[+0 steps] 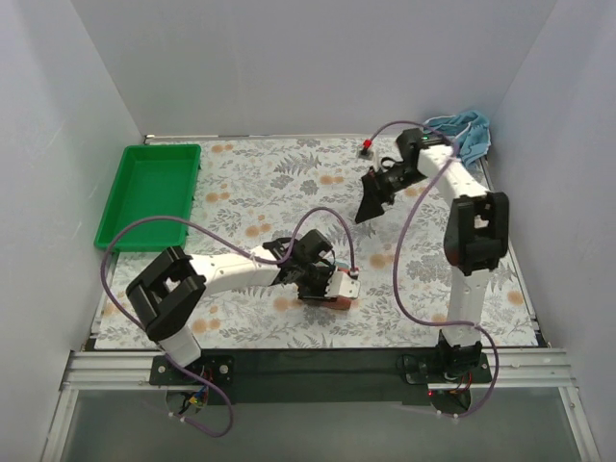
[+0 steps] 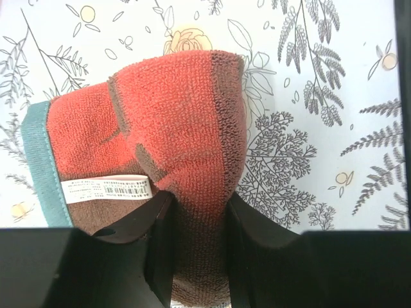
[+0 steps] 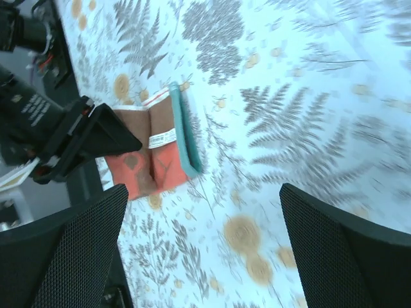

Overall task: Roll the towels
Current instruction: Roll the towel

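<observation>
The rust-red towel lies only partly rolled up on the floral table near the front middle. In the left wrist view this towel shows a teal edge and a white label. My left gripper is shut on the roll's near end, with the cloth squeezed between both fingers. Farther back and to the right, my right gripper hangs open above the table with nothing in it. In its wrist view the red towel lies far ahead of the right gripper. The light blue towel lies bunched at the back right corner.
A green tray stands at the table's back left. A small red-topped camera sits on the right arm's wrist. White walls close in the table on three sides.
</observation>
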Available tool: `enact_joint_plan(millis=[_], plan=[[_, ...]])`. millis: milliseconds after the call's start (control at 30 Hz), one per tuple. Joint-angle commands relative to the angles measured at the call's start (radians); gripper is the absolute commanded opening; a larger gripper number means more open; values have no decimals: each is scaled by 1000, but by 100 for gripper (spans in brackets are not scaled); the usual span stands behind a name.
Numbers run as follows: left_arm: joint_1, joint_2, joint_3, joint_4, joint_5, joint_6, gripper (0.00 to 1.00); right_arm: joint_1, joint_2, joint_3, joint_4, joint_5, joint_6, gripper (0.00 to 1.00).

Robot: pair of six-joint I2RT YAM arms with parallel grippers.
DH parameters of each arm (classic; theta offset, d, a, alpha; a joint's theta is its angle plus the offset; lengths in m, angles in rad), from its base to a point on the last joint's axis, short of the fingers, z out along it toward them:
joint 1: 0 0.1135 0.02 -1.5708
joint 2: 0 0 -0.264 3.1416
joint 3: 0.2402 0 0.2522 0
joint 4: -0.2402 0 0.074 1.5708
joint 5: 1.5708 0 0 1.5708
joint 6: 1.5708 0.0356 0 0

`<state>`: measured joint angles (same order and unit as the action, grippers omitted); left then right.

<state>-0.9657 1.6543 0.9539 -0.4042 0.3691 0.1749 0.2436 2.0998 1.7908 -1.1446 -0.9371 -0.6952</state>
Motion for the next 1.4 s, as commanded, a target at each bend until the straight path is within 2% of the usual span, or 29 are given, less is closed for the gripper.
enact_joint_plan(millis=[0,200,367,467,500,567,633,800,933,1133,1233,1267,1333,1367], plan=[[54,100,68,-221,226,-87,17,-62,-199,-19,5,18,5,91],[202,280,258,-395,446,-129,22,-79,-498,-270,74,119,-63,84],[272,450,405,-545,513,-95,25,-60,-708,-415,144,124,-47,75],[291,537,456,-616,541,-55,27,52,-765,-513,219,240,-20,73],[301,554,480,-628,551,-51,28,89,-796,-577,255,333,-4,73],[306,599,505,-654,556,-31,28,227,-828,-635,377,435,43,77],[320,622,531,-670,557,-23,29,361,-840,-717,503,588,63,82],[358,674,565,-705,573,11,32,551,-828,-855,725,837,33,88],[377,696,588,-728,602,29,35,678,-807,-978,934,920,-21,91],[381,722,602,-740,614,43,37,741,-730,-1013,1017,883,-33,91],[386,730,611,-746,629,48,38,755,-681,-1022,1036,870,-41,84],[387,727,611,-745,631,48,38,754,-658,-1022,1037,867,-43,75],[392,725,611,-742,634,48,38,755,-638,-1021,1031,856,-43,63],[395,723,609,-740,642,44,38,755,-621,-1018,1025,847,-43,50]])
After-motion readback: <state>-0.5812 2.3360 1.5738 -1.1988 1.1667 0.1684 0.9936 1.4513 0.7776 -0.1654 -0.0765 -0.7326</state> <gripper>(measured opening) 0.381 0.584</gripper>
